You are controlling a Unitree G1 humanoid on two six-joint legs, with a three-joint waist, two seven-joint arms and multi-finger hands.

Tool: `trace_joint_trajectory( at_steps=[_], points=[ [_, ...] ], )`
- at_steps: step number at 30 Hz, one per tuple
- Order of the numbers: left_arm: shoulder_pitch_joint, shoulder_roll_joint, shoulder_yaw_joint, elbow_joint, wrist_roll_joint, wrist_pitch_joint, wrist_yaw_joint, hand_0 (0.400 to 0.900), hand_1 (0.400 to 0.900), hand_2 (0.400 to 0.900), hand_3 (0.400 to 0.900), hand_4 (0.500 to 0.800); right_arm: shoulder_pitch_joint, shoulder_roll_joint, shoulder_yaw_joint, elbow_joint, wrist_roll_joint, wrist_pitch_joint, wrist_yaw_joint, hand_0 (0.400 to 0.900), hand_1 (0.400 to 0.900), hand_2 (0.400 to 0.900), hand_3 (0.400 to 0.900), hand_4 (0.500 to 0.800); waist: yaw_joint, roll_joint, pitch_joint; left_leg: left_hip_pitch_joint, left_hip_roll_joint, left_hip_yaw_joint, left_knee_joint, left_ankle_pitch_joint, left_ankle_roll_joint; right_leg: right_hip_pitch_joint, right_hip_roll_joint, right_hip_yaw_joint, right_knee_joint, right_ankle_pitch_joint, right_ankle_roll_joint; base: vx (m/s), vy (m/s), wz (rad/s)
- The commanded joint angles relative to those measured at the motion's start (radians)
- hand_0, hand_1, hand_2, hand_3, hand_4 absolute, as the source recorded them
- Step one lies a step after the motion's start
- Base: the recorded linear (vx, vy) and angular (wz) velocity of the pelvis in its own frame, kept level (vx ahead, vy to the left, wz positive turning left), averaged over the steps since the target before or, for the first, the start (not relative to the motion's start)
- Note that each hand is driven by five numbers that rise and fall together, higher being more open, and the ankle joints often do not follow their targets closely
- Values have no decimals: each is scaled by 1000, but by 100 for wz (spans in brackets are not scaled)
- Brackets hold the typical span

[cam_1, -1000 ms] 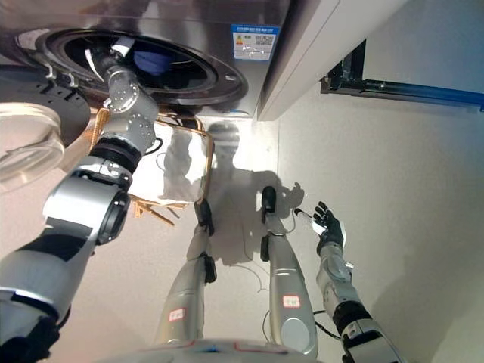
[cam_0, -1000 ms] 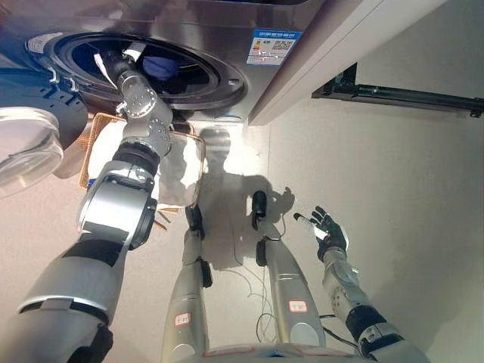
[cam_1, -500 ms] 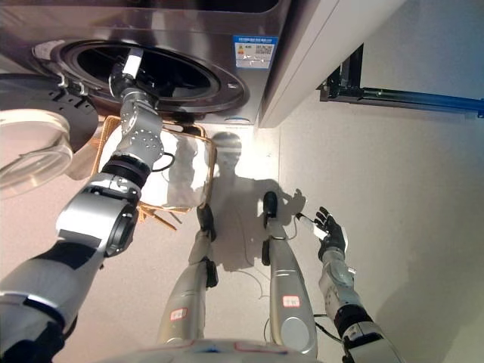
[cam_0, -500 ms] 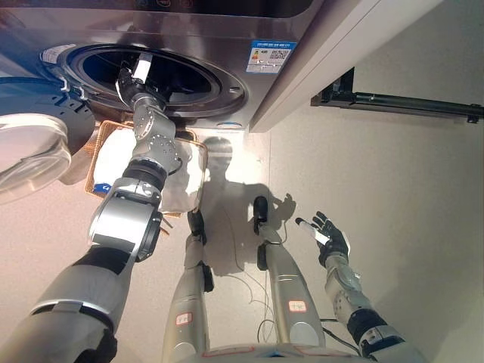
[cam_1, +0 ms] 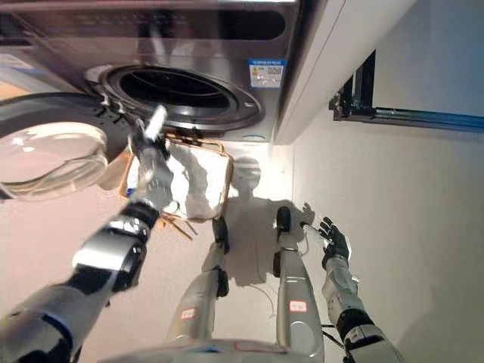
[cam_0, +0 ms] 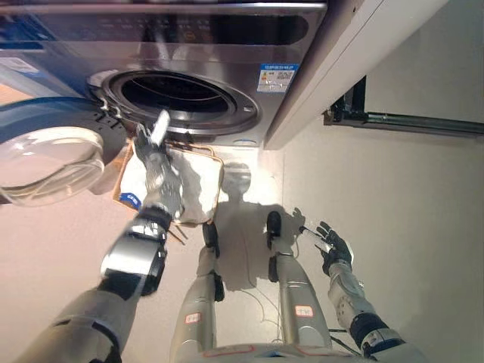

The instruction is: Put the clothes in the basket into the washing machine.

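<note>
The silver washing machine (cam_0: 227,45) stands at the top, and its round drum opening (cam_0: 181,92) looks dark inside. Its glass door (cam_0: 47,155) is swung wide to the left. On the floor below the opening sits a wicker basket (cam_0: 218,162) with white cloth (cam_0: 193,185) in it and a blue item (cam_0: 128,199) at its near left corner. My left hand (cam_0: 155,138) is outside the drum, just under the rim and over the basket's far left edge, fingers straight and holding nothing. Low on the right, my right hand (cam_0: 333,244) hangs open over the floor.
A white cabinet side (cam_0: 344,53) juts out right of the machine. A dark metal rail (cam_0: 408,121) runs along the floor at the right. Pale floor (cam_0: 408,227) spreads around the basket and to the right.
My left hand has drawn back out of the drum and now sits below the rim above the basket. The whole view has shifted, showing more of the machine's front. The right hand stays put.
</note>
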Motion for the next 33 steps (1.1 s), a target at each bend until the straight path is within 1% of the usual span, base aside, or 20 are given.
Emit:
trace_joint_trajectory(
  at_steps=[1, 2, 3, 4, 5, 6, 8, 9, 10, 11, 12, 13, 14, 15, 17, 18, 19, 23, 27, 33],
  points=[
    [61, 10, 41, 85, 101, -17, -43, 900, 900, 900, 900, 800, 35, 3, -56, 47, 25, -20, -18, 900, 900, 900, 900, 800, -6, -46, -53, 60, -38, -24, 28, -102, 7, 158, 23, 19, -222, 105, 6, 22, -5, 10],
    [104, -5, 39, 92, 111, -9, -60, 900, 900, 900, 900, 800, 12, -3, -70, 76, 25, -8, -19, 900, 900, 900, 900, 800, 2, -44, -61, 74, -38, -25, 27, -104, 6, 173, 23, 18, -224, 103, 7, 25, 10, 6],
    [136, -12, 21, 98, 155, -1, -64, 900, 900, 900, 900, 800, 0, -6, -79, 101, 21, -8, -14, 900, 900, 900, 900, 800, 7, -42, -67, 93, -38, -26, 24, -107, 6, 190, 23, 15, -226, 101, 7, 23, 7, 6],
    [174, -11, -1, 101, 206, 7, -84, 900, 900, 900, 900, 800, -5, -4, -85, 124, 13, -4, -7, 900, 900, 900, 900, 800, 11, -42, -74, 108, -39, -29, 23, -108, 7, 208, 24, 16, -230, 100, 7, 27, -6, 6],
    [222, -5, -7, 91, 242, 11, -91, 900, 900, 900, 900, 800, -9, -13, -97, 143, 13, 5, 3, 900, 900, 900, 900, 800, 19, -43, -83, 125, -39, -32, 21, -110, 7, 227, 25, 14, -233, 99, 8, 21, -22, 7],
    [257, -5, -35, 84, 303, 14, -93, 900, 900, 900, 900, 800, -2, -17, -104, 154, 11, 1, 16, 900, 900, 900, 900, 800, 23, -44, -90, 142, -39, -33, 17, -110, 8, 244, 27, 13, -236, 97, 8, 12, -18, 5],
    [342, 16, -121, 51, 473, 18, -111, 900, 900, 900, 900, 800, 28, -24, -112, 166, -11, 1, 45, 900, 900, 900, 900, 800, 27, -46, -110, 167, -39, -34, 12, -109, 9, 271, 29, 14, -244, 98, 9, 0, 0, 0],
    [407, 27, -164, 37, 551, 20, -137, 900, 900, 900, 900, 800, 52, -32, -117, 173, -32, 0, 68, 900, 900, 900, 900, 800, 33, -46, -116, 189, -37, -35, 9, -112, 8, 292, 31, 12, -246, 96, 11, 0, 0, 0],
    [449, 30, -173, 31, 587, 20, -138, 900, 900, 900, 900, 800, 78, -36, -124, 184, -47, 2, 84, 900, 900, 900, 900, 800, 39, -47, -127, 203, -38, -37, 8, -113, 9, 308, 32, 12, -250, 94, 12, 0, 0, 0],
    [484, 40, -216, 25, 664, 23, -147, 900, 900, 900, 900, 800, 92, -44, -124, 188, -73, 6, 94, 900, 900, 900, 900, 800, 41, -46, -136, 215, -36, -37, 4, -110, 8, 318, 31, 12, -255, 94, 14, 9, -27, 3],
    [529, 43, -220, 23, 686, 31, -172, 900, 900, 900, 900, 800, 112, -54, -123, 201, -96, 11, 115, 900, 900, 900, 900, 800, 51, -43, -148, 231, -33, -40, 0, -109, 7, 335, 30, 9, -261, 92, 15, -8, -36, 2],
    [571, 44, -243, 33, 732, 34, -200, 900, 900, 900, 900, 800, 139, -58, -127, 204, -121, 17, 134, 900, 900, 900, 900, 800, 54, -41, -155, 258, -28, -39, -11, -110, 5, 358, 33, 8, -268, 90, 17, 13, -44, 5],
    [598, 46, -249, 44, 753, 38, -210, 900, 900, 900, 900, 800, 152, -61, -128, 217, -143, 23, 148, 900, 900, 900, 900, 800, 56, -40, -170, 269, -28, -40, -16, -107, 4, 369, 33, 7, -273, 89, 18, 23, -37, 3],
    [621, 45, -240, 45, 757, 44, -223, 900, 900, 900, 900, 800, 161, -64, -135, 225, -153, 27, 158, 900, 900, 900, 900, 800, 60, -37, -180, 284, -26, -41, -21, -105, 2, 385, 34, 5, -280, 86, 19, 32, -42, 12],
    [678, 40, -248, 36, 791, 40, -257, 900, 900, 900, 900, 800, 193, -69, -118, 243, -228, 36, 175, 900, 900, 900, 900, 800, 70, -32, -198, 320, -24, -47, -37, -102, 0, 421, 37, -3, -288, 75, 20, 28, -45, 17],
    [697, 37, -235, 45, 794, 45, -263, 900, 900, 900, 900, 800, 205, -70, -113, 256, -263, 40, 178, 900, 900, 900, 900, 800, 73, -30, -204, 335, -25, -49, -40, -101, 1, 436, 39, -6, -288, 72, 20, 11, -50, 24],
    [713, 28, -213, 65, 787, 55, -271, 900, 900, 900, 900, 800, 213, -68, -88, 273, -321, 49, 181, 900, 900, 900, 900, 800, 82, -30, -211, 352, -25, -56, -43, -100, 0, 454, 39, -16, -287, 66, 21, 13, -56, 30],
    [737, 3, -209, 100, 820, 80, -331, 900, 900, 900, 900, 800, 239, -63, -61, 316, -440, 73, 198, 900, 900, 900, 900, 800, 98, -28, -250, 399, -28, -77, -45, -107, 4, 515, 42, -38, -280, 39, 22, 16, -37, 26],
    [754, -13, -192, 117, 845, 100, -355, 900, 900, 900, 900, 800, 250, -52, -66, 351, -483, 91, 199, 900, 900, 900, 900, 800, 105, -31, -284, 446, -27, -91, -43, -123, 11, 572, 43, -52, -271, 12, 21, 40, -11, 16],
    [758, -17, -185, 117, 884, 113, -364, 900, 900, 900, 900, 800, 262, -27, -42, 359, -528, 105, 212, 900, 900, 900, 900, 800, 111, -40, -319, 494, -33, -98, -39, -149, 21, 628, 39, -64, -264, -9, 24, 36, 6, 10]
  ],
)
